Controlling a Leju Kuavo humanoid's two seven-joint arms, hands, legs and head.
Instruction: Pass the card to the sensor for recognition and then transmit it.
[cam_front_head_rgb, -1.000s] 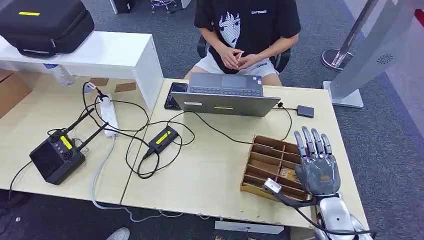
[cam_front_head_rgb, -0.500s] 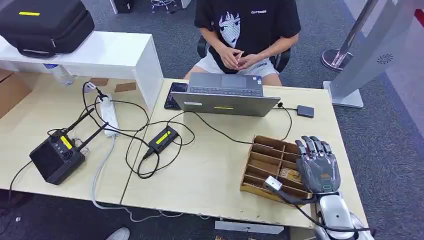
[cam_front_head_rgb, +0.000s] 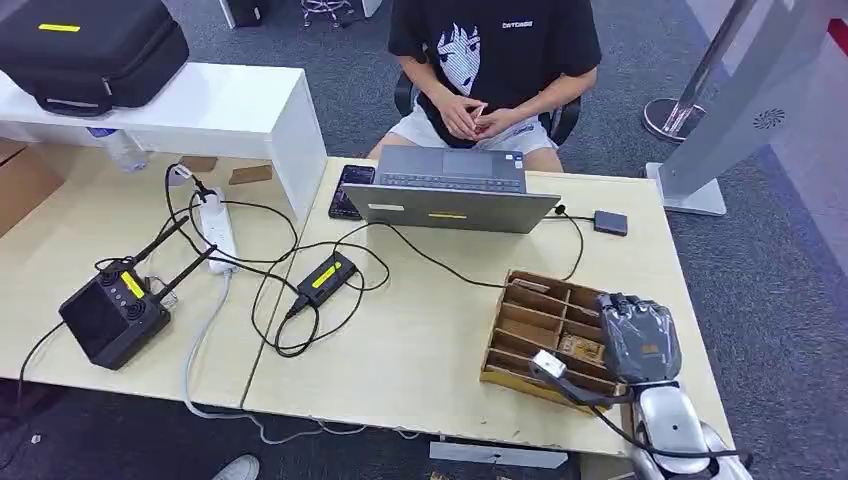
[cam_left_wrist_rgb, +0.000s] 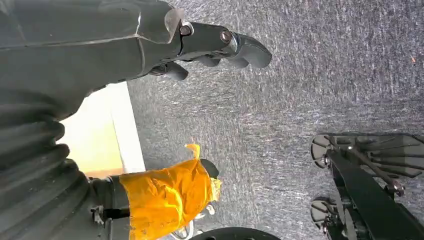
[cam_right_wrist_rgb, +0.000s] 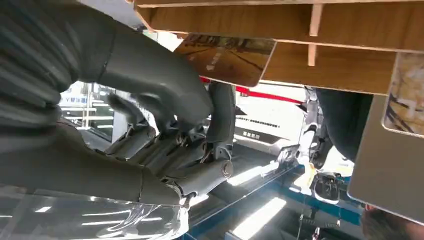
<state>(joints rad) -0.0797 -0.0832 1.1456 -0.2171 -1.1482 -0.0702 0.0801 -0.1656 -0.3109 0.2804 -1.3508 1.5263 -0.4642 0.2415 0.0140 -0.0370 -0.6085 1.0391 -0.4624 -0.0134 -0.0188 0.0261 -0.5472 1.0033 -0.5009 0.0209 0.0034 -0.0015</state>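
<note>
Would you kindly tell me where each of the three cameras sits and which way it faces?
Head view: high on the body, looking down at the table; right hand over the wooden organizer.
Left wrist view: behind the left hand, facing the carpet.
Right wrist view: behind the right hand, facing the organizer's partitions.
Shared: head and right wrist views both show the organizer and right hand.

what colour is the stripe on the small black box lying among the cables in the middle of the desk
Yellow. The small black box carries a yellow stripe along its top, clearest in the head view.
</note>
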